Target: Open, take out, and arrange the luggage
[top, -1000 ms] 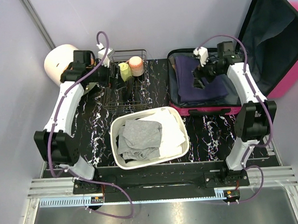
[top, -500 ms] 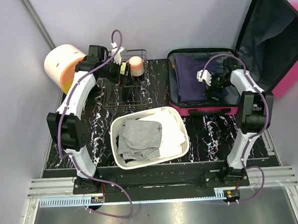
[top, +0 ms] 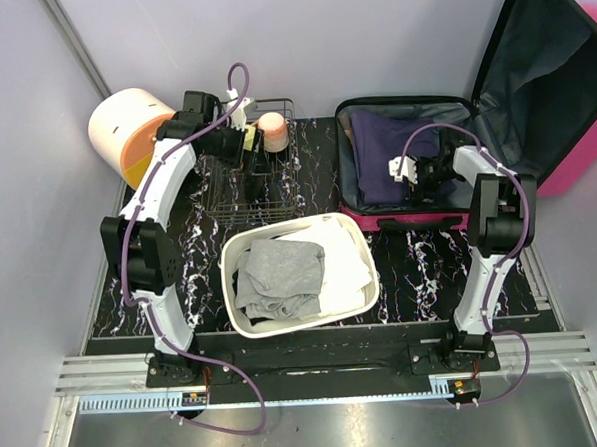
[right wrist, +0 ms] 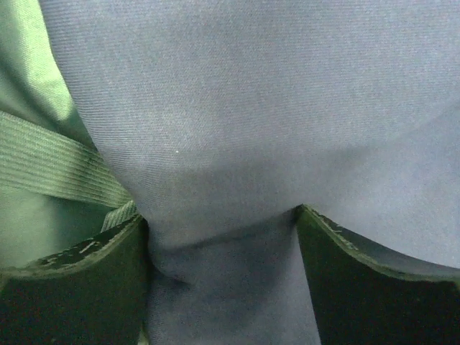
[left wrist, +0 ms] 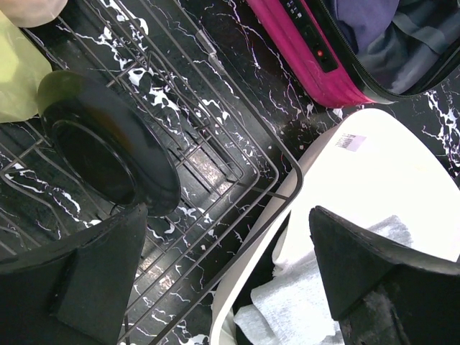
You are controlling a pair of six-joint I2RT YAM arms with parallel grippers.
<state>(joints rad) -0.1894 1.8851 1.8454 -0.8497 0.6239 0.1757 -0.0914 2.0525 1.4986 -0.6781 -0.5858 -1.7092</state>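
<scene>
The luggage (top: 410,219) lies open at the back right, its pink lid (top: 574,164) propped up and dark lining showing. A folded navy garment (top: 375,159) fills the base. My right gripper (top: 417,171) is down inside the base, open, its fingers pressed into the navy garment (right wrist: 237,108), which bulges between them. A grey-green strap (right wrist: 50,165) lies left of them. My left gripper (top: 236,139) hovers open over the wire rack (top: 277,200) with nothing between its fingers (left wrist: 93,280). The luggage's pink edge (left wrist: 305,54) also shows in the left wrist view.
In the rack are a black disc (left wrist: 108,154), a yellow-green item (top: 249,141) and a pink cup (top: 273,131). A white basket (top: 351,239) holding grey and white towels (top: 281,269) sits in front. A white-and-orange round box (top: 123,128) stands at the back left.
My right gripper has dropped from above the luggage's back rim toward the front, down onto the navy garment. My left arm has swung right, bringing its gripper over the rack.
</scene>
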